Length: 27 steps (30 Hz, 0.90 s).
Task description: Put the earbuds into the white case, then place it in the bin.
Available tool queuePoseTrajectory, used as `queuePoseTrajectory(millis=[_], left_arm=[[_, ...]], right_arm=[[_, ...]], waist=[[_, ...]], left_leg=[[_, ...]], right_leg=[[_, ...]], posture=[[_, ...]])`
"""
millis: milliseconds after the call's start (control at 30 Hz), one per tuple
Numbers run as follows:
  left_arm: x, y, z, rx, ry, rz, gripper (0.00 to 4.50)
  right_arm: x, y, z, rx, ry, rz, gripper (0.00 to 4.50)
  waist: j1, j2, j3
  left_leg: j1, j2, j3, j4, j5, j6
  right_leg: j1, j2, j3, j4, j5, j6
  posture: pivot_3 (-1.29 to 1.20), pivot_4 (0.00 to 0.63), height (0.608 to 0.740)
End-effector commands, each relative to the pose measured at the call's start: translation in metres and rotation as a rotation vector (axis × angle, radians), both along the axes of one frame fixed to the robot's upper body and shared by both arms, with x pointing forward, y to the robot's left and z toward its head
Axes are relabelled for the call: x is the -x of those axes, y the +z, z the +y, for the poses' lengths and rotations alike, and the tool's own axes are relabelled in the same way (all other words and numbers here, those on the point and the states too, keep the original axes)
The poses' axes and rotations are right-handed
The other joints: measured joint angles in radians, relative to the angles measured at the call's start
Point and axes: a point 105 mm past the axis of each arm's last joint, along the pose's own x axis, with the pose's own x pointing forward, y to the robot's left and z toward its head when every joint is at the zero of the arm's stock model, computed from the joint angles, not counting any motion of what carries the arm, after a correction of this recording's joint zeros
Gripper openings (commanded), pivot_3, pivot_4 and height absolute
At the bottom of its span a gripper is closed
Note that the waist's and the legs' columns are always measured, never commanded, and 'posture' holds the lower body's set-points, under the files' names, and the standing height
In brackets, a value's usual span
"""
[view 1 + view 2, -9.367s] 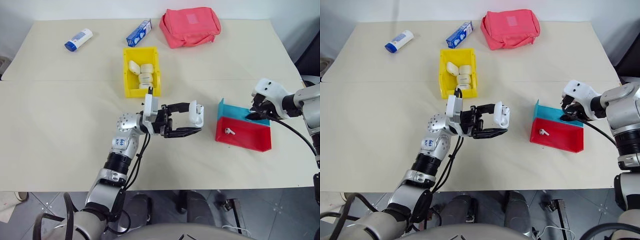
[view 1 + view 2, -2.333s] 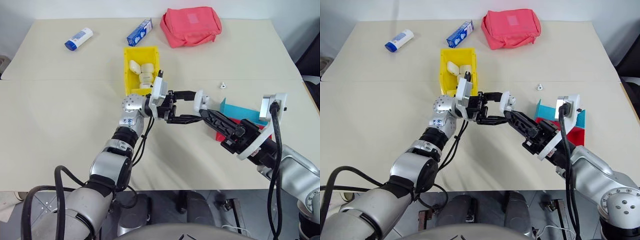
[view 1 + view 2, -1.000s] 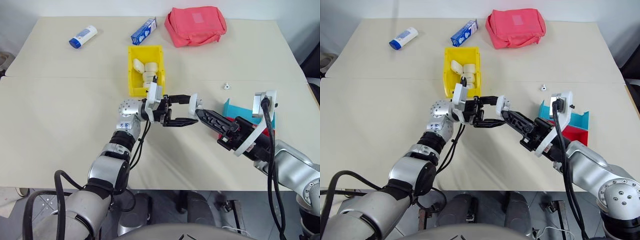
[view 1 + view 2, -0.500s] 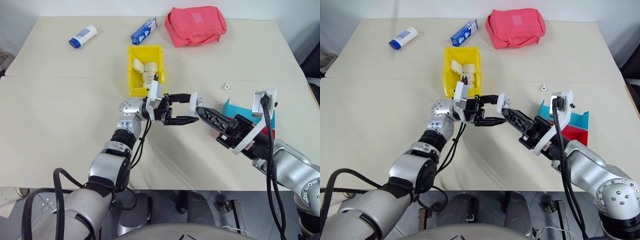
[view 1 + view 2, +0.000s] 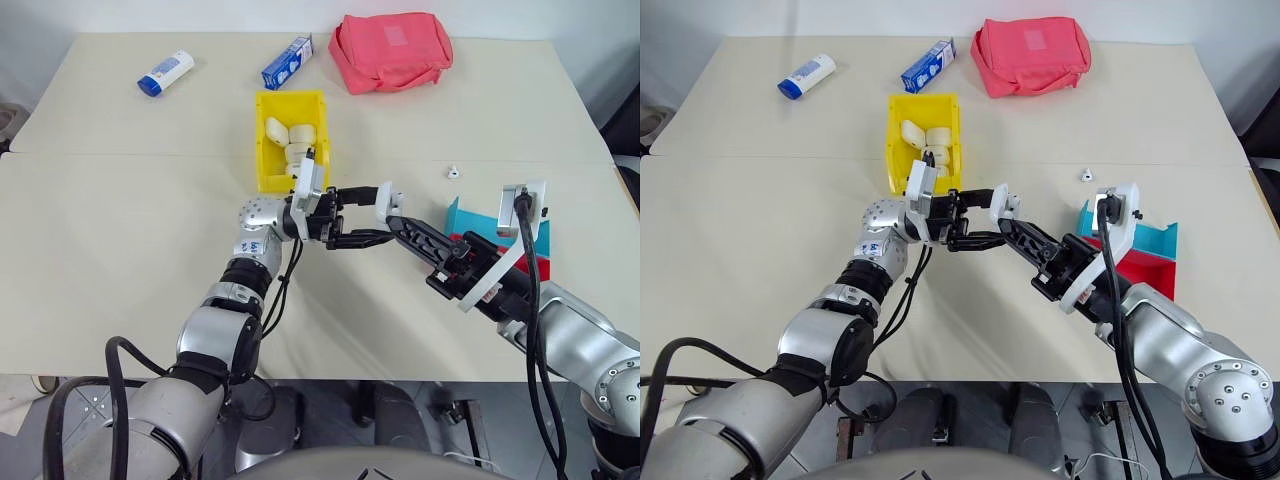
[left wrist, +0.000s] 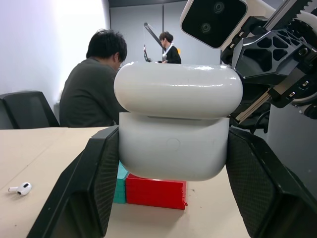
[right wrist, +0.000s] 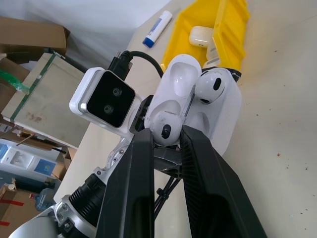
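**Change of state.** Some seconds ago the right pincer was over the trays at the 3 o'clock edge of the counter. It now sits tip-to-tip with the left pincer above the counter centre. The left pincer remains clenched on the white case, lid open, held clear of the counter. In the right wrist view, the right pincer's narrowly parted fingers appear to pinch an earbud at the case mouth. A second earbud rests in the neighbouring slot.

**Meaning for the task.** Judged from this, the insertion step is in hand. Closing the lid and moving the case to the bin, at 11 o'clock from the case, are not yet done.

**Limits of view.**
- Whether the pinched earbud is fully seated cannot be told.
- A loose earbud lies on the counter at 2 o'clock from the case.
- The right arm covers most of the red tray; its contents are hidden.
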Motion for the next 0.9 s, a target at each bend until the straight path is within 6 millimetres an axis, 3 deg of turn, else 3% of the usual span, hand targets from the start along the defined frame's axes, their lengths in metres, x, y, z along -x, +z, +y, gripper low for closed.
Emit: queuePoseTrajectory(millis=[33,900], left_arm=[[0.007,0.029,-0.004,0.086,-0.059,-0.1,2.8],[0.015,0.036,0.001,0.121,-0.063,-0.186,2.8]], right_arm=[[0.001,-0.014,0.002,0.015,0.006,0.054,0.38],[-0.016,-0.039,-0.015,-0.129,-0.086,0.277,0.38]], waist=[[0.0,0.0,0.0],[0.0,0.0,0.0]], left_leg=[[0.0,0.0,0.0,0.0,0.0,0.0],[0.0,0.0,0.0,0.0,0.0,0.0]], right_leg=[[0.0,0.0,0.0,0.0,0.0,0.0],[0.0,0.0,0.0,0.0,0.0,0.0]], posture=[[0.0,0.15,0.74],[0.0,0.15,0.74]])
